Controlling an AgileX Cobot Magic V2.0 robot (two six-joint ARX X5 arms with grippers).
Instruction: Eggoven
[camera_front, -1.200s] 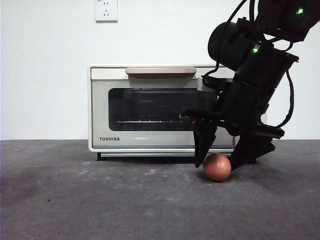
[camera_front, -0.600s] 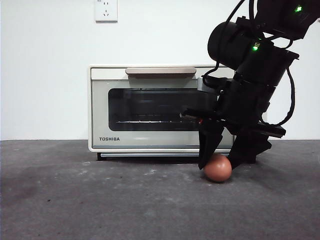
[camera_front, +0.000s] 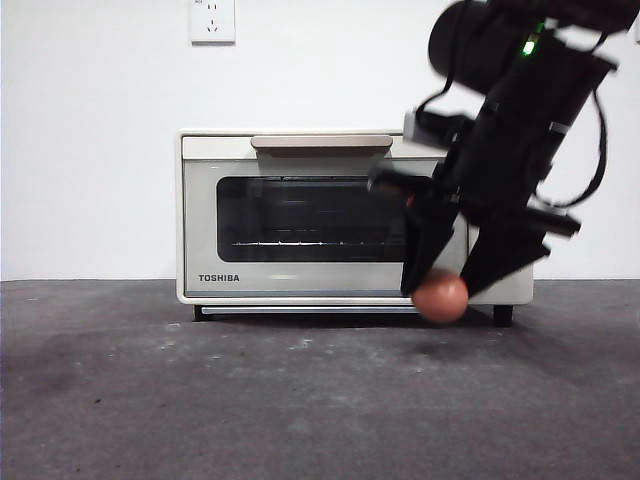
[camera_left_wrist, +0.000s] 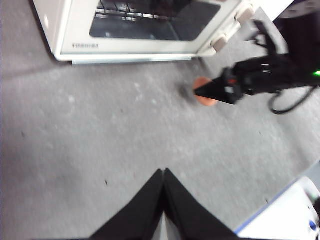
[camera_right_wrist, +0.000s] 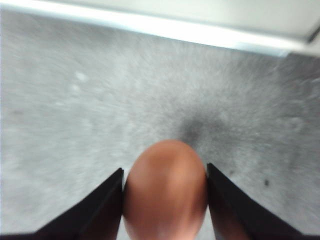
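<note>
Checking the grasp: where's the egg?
The egg hangs clear of the table, clamped in the right gripper, before the closed TOSHIBA toaster oven's lower right corner.

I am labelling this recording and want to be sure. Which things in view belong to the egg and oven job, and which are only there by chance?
Belong to the job:
- egg, held off the table in the right hand
- toaster oven, door shut
- left hand, shut, waiting apart

Only there:
- wall socket
- grey table

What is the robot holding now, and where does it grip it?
The right gripper holds the egg by its two sides, lifted off the table.
</note>
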